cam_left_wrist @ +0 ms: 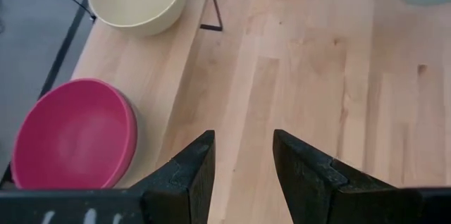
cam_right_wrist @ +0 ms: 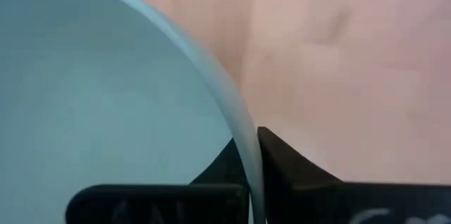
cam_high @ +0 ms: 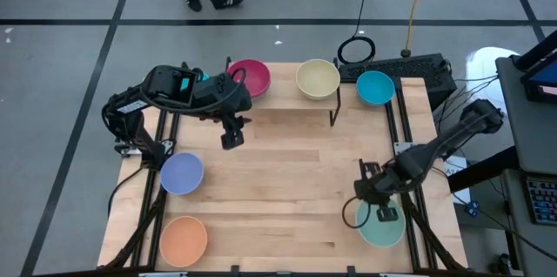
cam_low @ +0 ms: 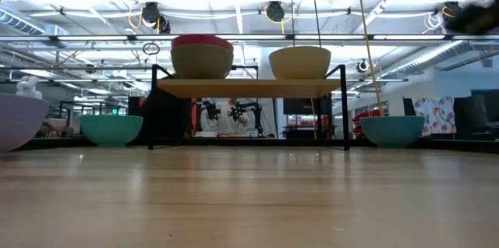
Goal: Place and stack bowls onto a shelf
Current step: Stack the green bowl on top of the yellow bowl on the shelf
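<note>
right gripper (cam_high: 380,210): fingers pinching the rim of the mint green round bowl (cam_high: 383,225), bench 4 o'clock
left gripper (cam_high: 231,138): fingers spread, hovering near the magenta round bowl (cam_high: 250,77)

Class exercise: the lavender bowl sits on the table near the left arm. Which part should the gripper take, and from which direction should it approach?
Take the lavender bowl by its rim, coming straight down from above. It sits upright and open, so the thin wall offers an edge that one finger can go inside and one outside. The side nearest the left gripper looks easiest to reach. The right gripper shows this hold on the mint green bowl.
</note>
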